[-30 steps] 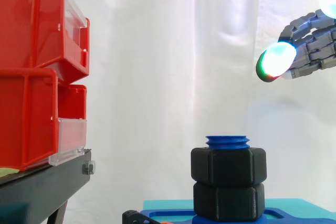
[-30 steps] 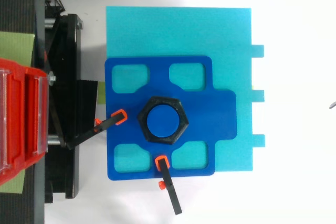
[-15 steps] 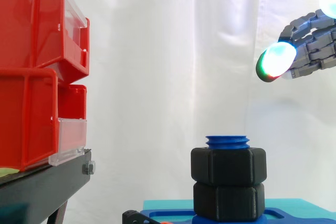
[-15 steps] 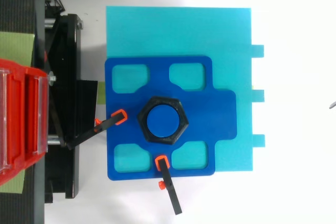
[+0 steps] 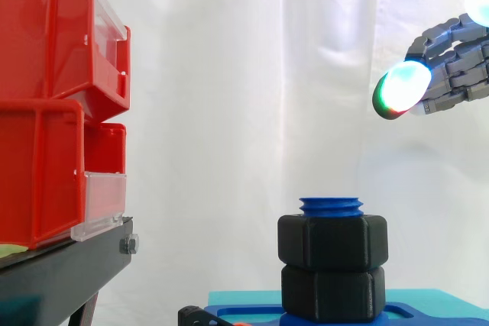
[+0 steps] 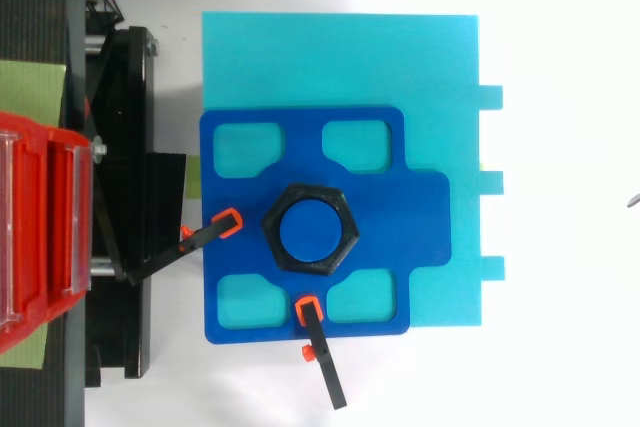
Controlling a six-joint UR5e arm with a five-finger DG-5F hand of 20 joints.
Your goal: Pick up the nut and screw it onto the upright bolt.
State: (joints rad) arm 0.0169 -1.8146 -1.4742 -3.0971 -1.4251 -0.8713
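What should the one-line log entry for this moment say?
black hexagonal nuts: two, stacked on blue threaded bolt | hand: open, empty, upper right of side view

your side view sits low and close, level with the black nut (image 5: pixel 332 242) on the blue bolt (image 5: pixel 331 205), facing the white curtain (image 5: pixel 244 74). your top view looks straight down on the same nut, bolt and blue fixture plate (image 6: pixel 400 217), with the red bins (image 6: pixel 35 227) at its left edge.
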